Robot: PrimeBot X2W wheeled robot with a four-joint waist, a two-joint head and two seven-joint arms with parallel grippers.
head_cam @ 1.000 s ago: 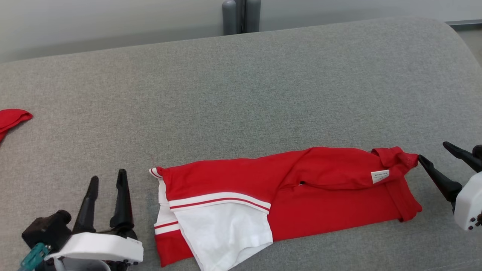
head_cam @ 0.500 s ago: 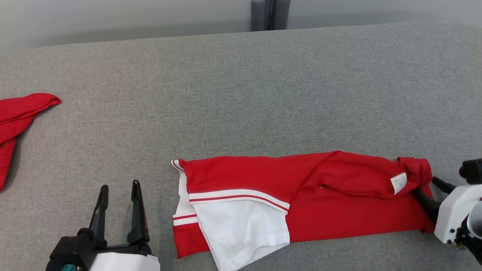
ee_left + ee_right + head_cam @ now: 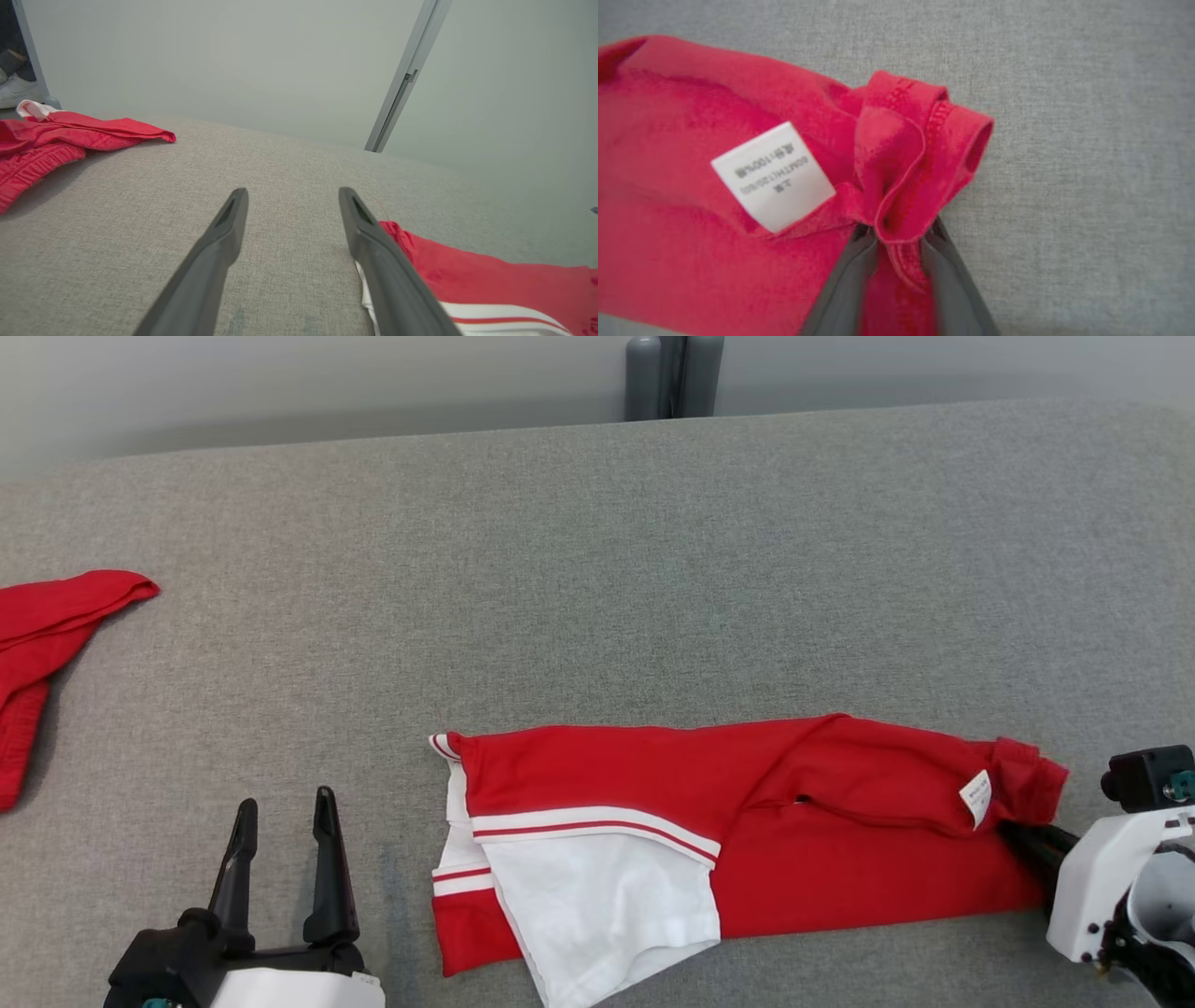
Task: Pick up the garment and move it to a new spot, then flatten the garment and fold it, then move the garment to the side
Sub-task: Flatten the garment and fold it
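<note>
Your red garment [image 3: 653, 784] lies stretched lengthwise across the near part of the grey cushion [image 3: 597, 569]. Its white panel [image 3: 597, 905] and red-and-white stripes are at the end toward your left, and its bunched hem is at the end toward your right. Your right gripper [image 3: 899, 231] is at that right end. In the right wrist view its two dark fingers [image 3: 845, 284] are drawn close together with a gathered fold of the red hem pinched between them, just beside the white label [image 3: 773, 175]. In the head view the cloth drapes over the fingertips, so you see only their bases. Your left gripper [image 3: 285, 800] hangs low over bare cushion just left of the striped end, fingers spread wide with nothing between them. In the left wrist view its right finger sits just beside the garment's edge; whether it touches, you cannot tell. A second red cloth [image 3: 47, 616] lies well apart at the cushion's far left edge.
</note>
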